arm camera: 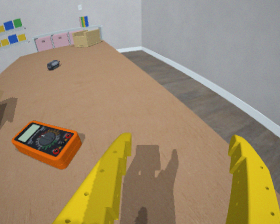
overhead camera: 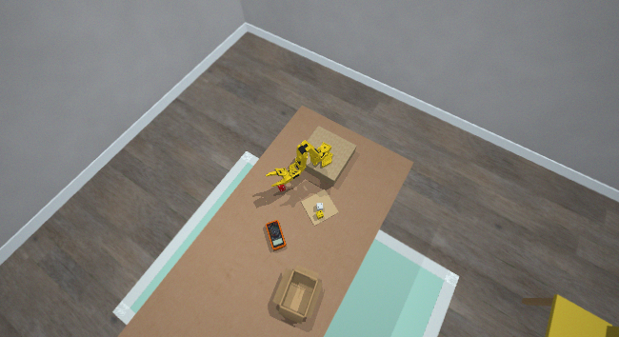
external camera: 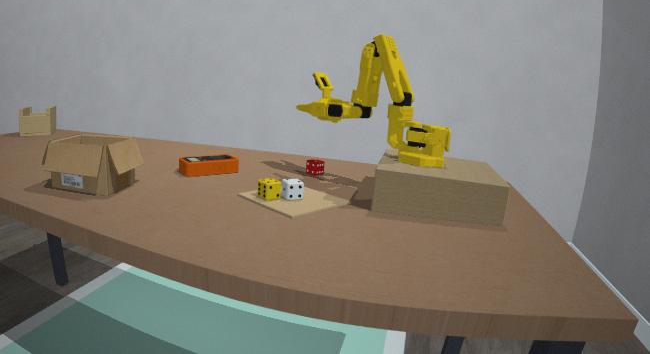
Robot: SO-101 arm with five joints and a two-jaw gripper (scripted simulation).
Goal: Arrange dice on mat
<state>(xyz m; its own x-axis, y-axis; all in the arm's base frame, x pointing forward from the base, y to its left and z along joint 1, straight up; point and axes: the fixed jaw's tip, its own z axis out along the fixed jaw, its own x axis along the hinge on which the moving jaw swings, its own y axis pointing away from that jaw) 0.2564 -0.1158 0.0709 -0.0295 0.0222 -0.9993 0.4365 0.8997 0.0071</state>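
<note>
From the top, the red die (overhead camera: 282,188) (external camera: 315,167) lay off the mat (overhead camera: 307,208) (external camera: 292,211), which carried the yellow die (overhead camera: 320,214) (external camera: 269,189) and white die (overhead camera: 320,206) (external camera: 292,189). The exterior view put the gripper (overhead camera: 269,180) (external camera: 306,92) (arm camera: 181,136) high above the table, likely between grasps. In the wrist view its jaws stood open and empty; fetching red probably called for lowering around it.

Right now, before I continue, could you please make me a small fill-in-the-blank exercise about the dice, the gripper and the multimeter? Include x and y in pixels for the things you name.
1. The ____ die lies on the table (overhead camera: 229,236) (external camera: 425,263) (arm camera: 106,90), off the mat (overhead camera: 329,208) (external camera: 292,209).
2. On the mat, the yellow die (overhead camera: 320,214) (external camera: 269,189) is beside the ____ die.
3. The gripper (overhead camera: 270,180) (external camera: 307,91) (arm camera: 181,136) is open, with ____ between its fingers.
4. The multimeter (overhead camera: 275,235) (external camera: 208,166) (arm camera: 47,142) has a casing coloured ____.

Missing words: red; white; nothing; orange.
</note>
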